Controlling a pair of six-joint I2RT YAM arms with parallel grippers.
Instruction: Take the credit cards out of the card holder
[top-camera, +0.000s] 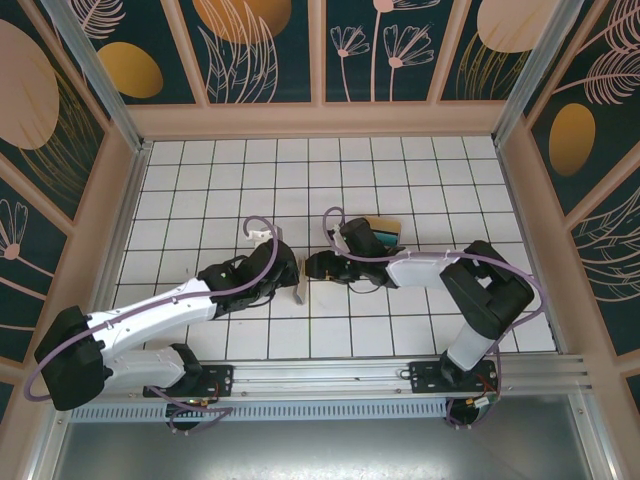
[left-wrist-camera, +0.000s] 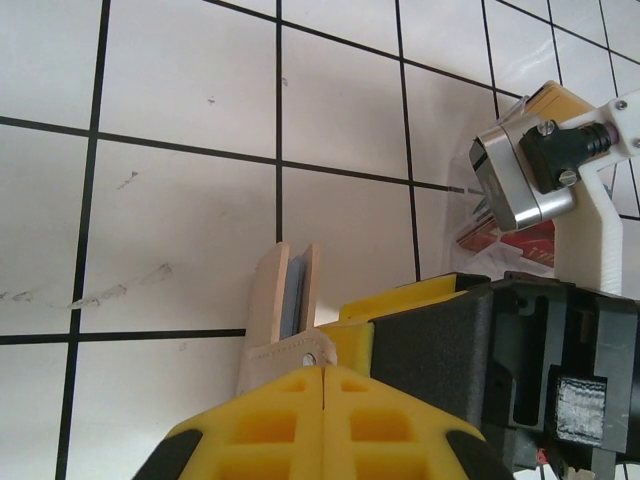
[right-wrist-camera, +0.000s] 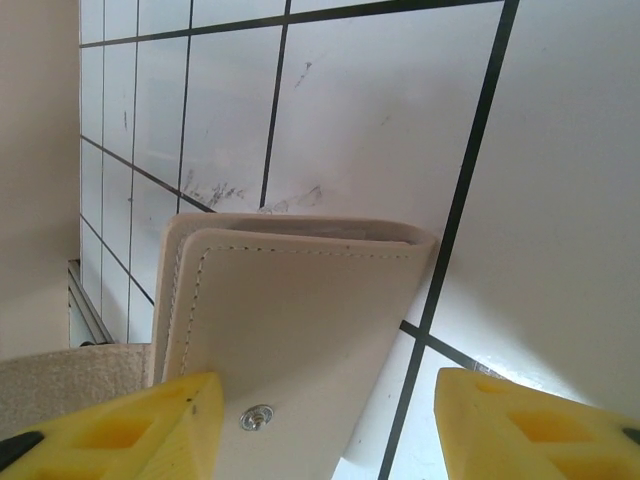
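Your left claw (left-wrist-camera: 325, 375) pinches the card holder (left-wrist-camera: 285, 300) on edge; your spread right claw (right-wrist-camera: 330, 430) straddles it from the opposite side.

No txt, labels, brands or nos. legible anywhere. The wallet (right-wrist-camera: 300, 330) has plain leather with no stamp, and the cards (left-wrist-camera: 525, 243) are too blurred to read.

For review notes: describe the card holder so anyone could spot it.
On the tiled table, follow the left arm to its tip. The card holder is the tan folded wallet held on edge in the left fingers, not the coloured cards.
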